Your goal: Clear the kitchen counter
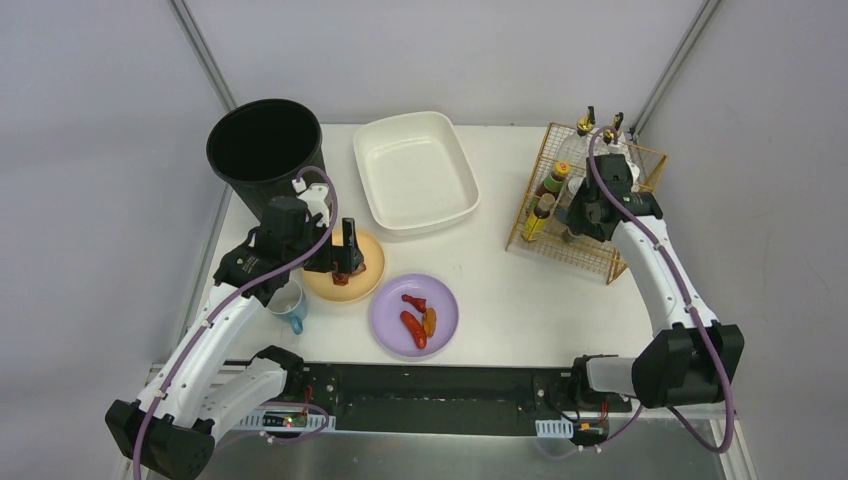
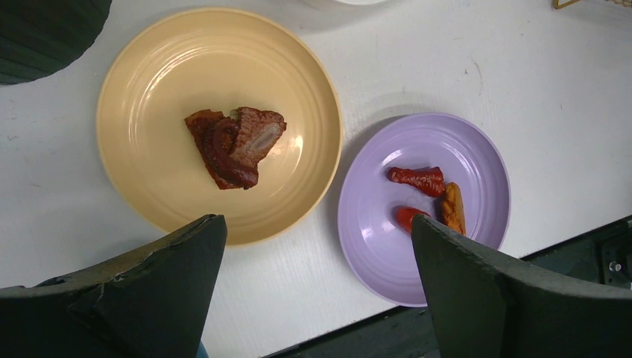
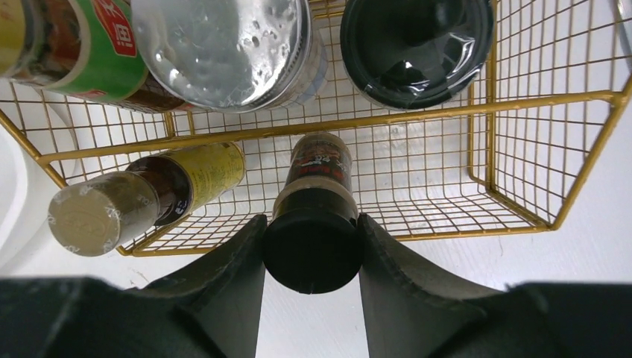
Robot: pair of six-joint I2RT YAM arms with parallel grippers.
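The kitchen counter (image 1: pixel 490 270) is a white tabletop. A yellow plate (image 2: pixel 149 89) with a piece of brown meat (image 2: pixel 235 145) sits at its left. A purple plate (image 2: pixel 373 224) with red and orange food pieces (image 2: pixel 417 179) lies beside it. My left gripper (image 1: pixel 345 262) hovers over the yellow plate; in the left wrist view it (image 2: pixel 317 224) is open and empty. My right gripper (image 1: pixel 578 225) reaches into the gold wire rack (image 1: pixel 600 255). In the right wrist view it (image 3: pixel 311 224) is shut on the black cap of a dark bottle (image 3: pixel 313 253) standing at the rack's front edge.
A black bin (image 1: pixel 262 140) stands at the back left and a white basin (image 1: pixel 415 170) at the back middle. A blue cup (image 1: pixel 290 305) sits under my left arm. The rack holds several other bottles (image 3: pixel 216 45). A black rail (image 1: pixel 430 385) runs along the front.
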